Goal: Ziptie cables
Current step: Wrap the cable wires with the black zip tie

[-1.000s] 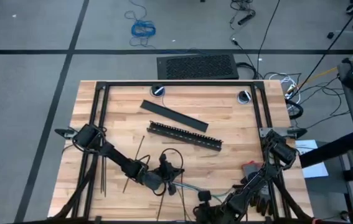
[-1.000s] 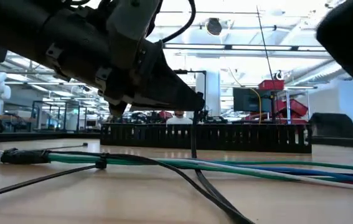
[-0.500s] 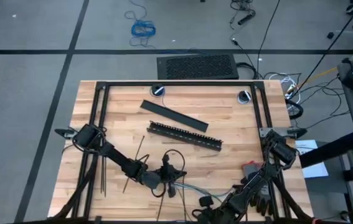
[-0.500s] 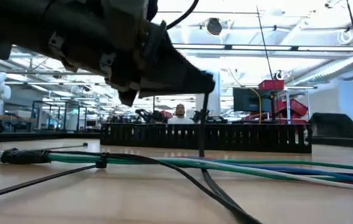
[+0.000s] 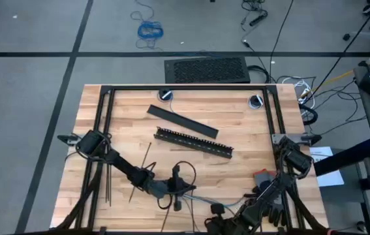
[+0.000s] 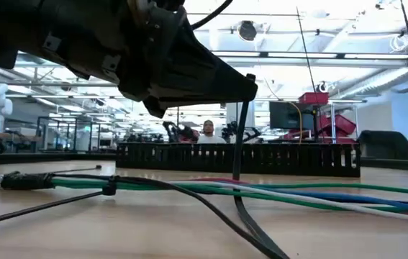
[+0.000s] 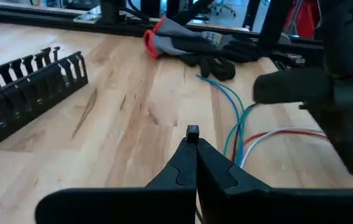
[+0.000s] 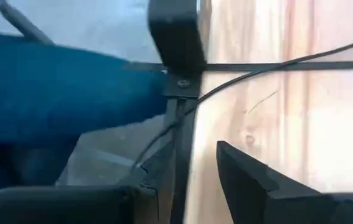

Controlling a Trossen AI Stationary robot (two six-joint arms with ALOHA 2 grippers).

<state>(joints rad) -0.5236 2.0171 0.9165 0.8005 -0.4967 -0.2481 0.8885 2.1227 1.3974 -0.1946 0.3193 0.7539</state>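
Observation:
The cables (image 6: 297, 193), thin green, blue, white and red wires, lie along the table near its front edge (image 5: 201, 196), one end wrapped in black (image 6: 16, 180). My left gripper (image 5: 186, 187) hovers just above them, shut on a black ziptie (image 6: 237, 144). This ziptie hangs down to the table. My right gripper (image 5: 216, 210) waits open at the near edge, touching nothing. Spare zipties (image 5: 106, 183) lie flat at the left. My left gripper pinches the ziptie between its two fingers at their very tips, and a short stub of the strip (image 7: 192, 130) pokes out past them. The fingers come from the table's left, slanting a little down. Below them the strip (image 6: 235, 162) drops to the table and trails toward the near edge.
A black slotted bar (image 5: 193, 142) and a flat black bar (image 5: 181, 121) lie across the table's middle. A red and grey glove (image 5: 263, 177) lies at the right, by the right arm. The black frame (image 5: 106, 98) runs around the whole table.
My left gripper has moved toward the table's right edge, still shut on the ziptie, carrying the strip's upright stretch along over the cables. My right gripper has drawn back toward the near edge and mostly left the low view.

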